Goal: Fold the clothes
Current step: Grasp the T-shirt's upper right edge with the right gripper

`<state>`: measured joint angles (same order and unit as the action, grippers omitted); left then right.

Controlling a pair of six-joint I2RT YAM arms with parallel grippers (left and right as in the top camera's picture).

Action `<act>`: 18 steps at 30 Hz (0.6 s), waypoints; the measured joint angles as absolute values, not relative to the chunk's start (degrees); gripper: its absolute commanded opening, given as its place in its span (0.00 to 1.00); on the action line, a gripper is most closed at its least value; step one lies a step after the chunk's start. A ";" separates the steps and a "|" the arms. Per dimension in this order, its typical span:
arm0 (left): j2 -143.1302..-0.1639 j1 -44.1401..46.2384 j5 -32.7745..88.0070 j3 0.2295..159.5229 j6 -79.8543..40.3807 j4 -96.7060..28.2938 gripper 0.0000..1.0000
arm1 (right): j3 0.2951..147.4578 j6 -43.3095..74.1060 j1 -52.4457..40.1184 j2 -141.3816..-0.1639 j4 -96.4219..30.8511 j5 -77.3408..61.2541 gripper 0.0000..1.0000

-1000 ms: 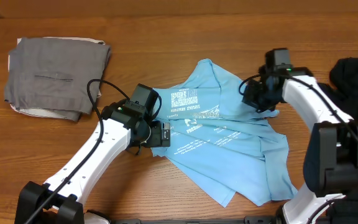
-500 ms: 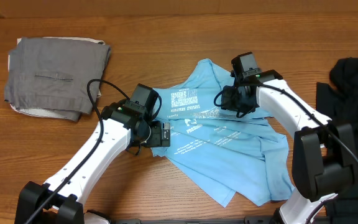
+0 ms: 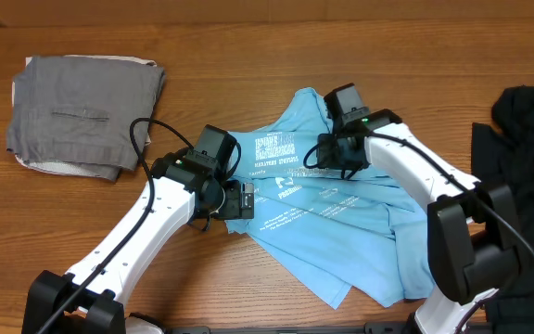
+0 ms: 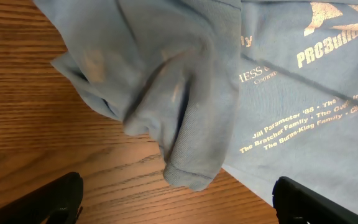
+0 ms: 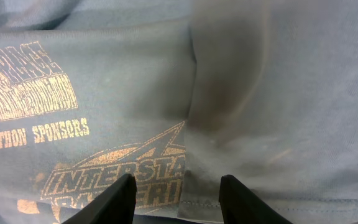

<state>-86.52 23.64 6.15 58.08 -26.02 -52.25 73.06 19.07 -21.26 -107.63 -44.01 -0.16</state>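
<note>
Jaws parted above T-shirt (image 5: 291, 74), plain from wrists only.

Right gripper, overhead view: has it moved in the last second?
Yes. The right gripper has travelled toward the picture's left over the T-shirt, away from the black cloth at the right edge.

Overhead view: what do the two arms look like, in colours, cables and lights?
Both the left arm and the right arm have white tubular links with black joints and black wrist housings, each showing a small green light. A thin black cable loops beside the left arm. In the wrist views, the fingers are black.
</note>
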 measured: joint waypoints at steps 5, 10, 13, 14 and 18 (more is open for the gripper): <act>-86.52 23.64 6.15 58.08 -26.02 -52.25 1.00 | 73.06 19.00 -21.45 -107.63 -44.18 1.91 0.47; -86.52 23.64 6.17 58.08 -26.02 -52.23 1.00 | 72.16 18.83 -21.45 -107.63 -43.31 2.70 0.47; -86.52 23.64 6.15 58.08 -26.02 -52.23 1.00 | 70.28 18.37 -21.47 -107.63 -41.01 3.03 0.47; -86.52 23.64 6.17 58.08 -26.02 -52.25 1.00 | 69.32 18.17 -21.45 -107.63 -39.99 3.07 0.47; -86.52 23.64 6.15 58.08 -26.02 -52.23 1.00 | 67.09 17.96 -21.45 -107.63 -39.16 3.22 0.46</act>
